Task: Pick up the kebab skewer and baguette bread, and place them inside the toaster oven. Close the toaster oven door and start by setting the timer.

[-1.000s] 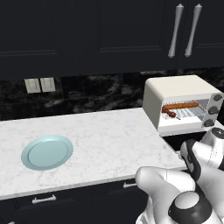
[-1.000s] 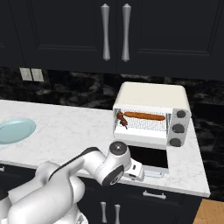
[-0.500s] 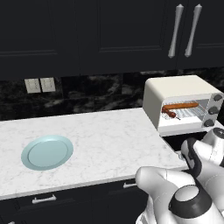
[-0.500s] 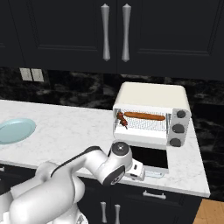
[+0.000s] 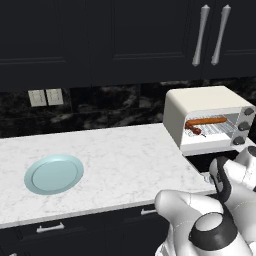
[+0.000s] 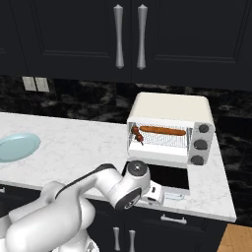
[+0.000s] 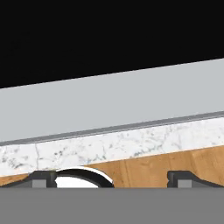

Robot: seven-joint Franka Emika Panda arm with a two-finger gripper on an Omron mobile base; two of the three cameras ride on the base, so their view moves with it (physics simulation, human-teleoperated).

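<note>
The table [image 6: 83,142] carries the oven [image 6: 170,129] at its right end, and the baguette [image 6: 163,131] and skewer [image 6: 137,135] already lie inside on the wire rack, the skewer at the left end just below the bread. The door [image 6: 162,177] hangs folded down flat in front of the oven mouth, its dark glass facing up, so closing it looks like the step in hand. It should handle as a stiff, hinged panel: light enough to swing, but the glass is smooth and offers no purchase, so the silver handle [image 7: 131,100] along its free edge is the place to catch it, from beneath, pushing up and back toward the oven. The pincer [image 7: 109,177] sits low at the table's front edge by that bar, fingers spread wide and holding nothing. The knobs [image 6: 201,144] on the right panel are small, round and likely slick, needing a squeezing twist later.
</note>
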